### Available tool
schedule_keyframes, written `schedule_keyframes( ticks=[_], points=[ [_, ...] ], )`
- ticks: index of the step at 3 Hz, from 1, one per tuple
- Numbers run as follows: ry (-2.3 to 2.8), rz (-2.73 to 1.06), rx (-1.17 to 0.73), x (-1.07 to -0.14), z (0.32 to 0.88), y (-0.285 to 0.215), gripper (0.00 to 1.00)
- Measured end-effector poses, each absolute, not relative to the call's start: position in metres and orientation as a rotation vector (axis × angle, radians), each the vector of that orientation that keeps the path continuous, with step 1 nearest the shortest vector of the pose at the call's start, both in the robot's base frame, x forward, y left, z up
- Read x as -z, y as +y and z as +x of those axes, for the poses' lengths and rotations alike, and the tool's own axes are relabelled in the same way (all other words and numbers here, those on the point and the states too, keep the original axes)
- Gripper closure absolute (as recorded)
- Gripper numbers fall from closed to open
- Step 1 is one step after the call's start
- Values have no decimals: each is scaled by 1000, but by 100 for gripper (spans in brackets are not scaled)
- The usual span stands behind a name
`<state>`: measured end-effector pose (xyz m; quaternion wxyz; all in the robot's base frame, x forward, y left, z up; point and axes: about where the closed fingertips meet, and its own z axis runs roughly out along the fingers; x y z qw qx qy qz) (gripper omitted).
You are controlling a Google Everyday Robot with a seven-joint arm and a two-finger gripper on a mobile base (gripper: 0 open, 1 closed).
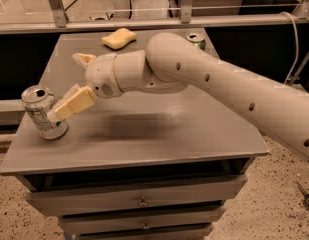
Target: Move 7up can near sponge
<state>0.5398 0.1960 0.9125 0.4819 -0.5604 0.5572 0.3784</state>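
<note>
The 7up can [40,113], silver-white with green print, stands near the table's left edge. My gripper [67,87] is just to its right, open. The lower tan finger [74,104] is in front of the can's side and the upper finger [83,60] points away behind it. The can is not between the fingers. The pale yellow sponge [119,38] lies at the back middle of the table, far from the can.
A darker green can [196,40] stands at the back right, partly hidden by my arm [219,89]. The grey table [159,139] has drawers below its front edge. A rail and glass run behind the table.
</note>
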Motion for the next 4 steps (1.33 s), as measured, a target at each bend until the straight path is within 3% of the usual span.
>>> schedule_keyframes(
  ticks=[2,3,4],
  points=[
    [1307,-1370,-1046,-901,513,231,0],
    [1310,-1379,-1075,-892,501,243,14],
    [1319,-1379,-1080,-888,497,247,37]
  ],
)
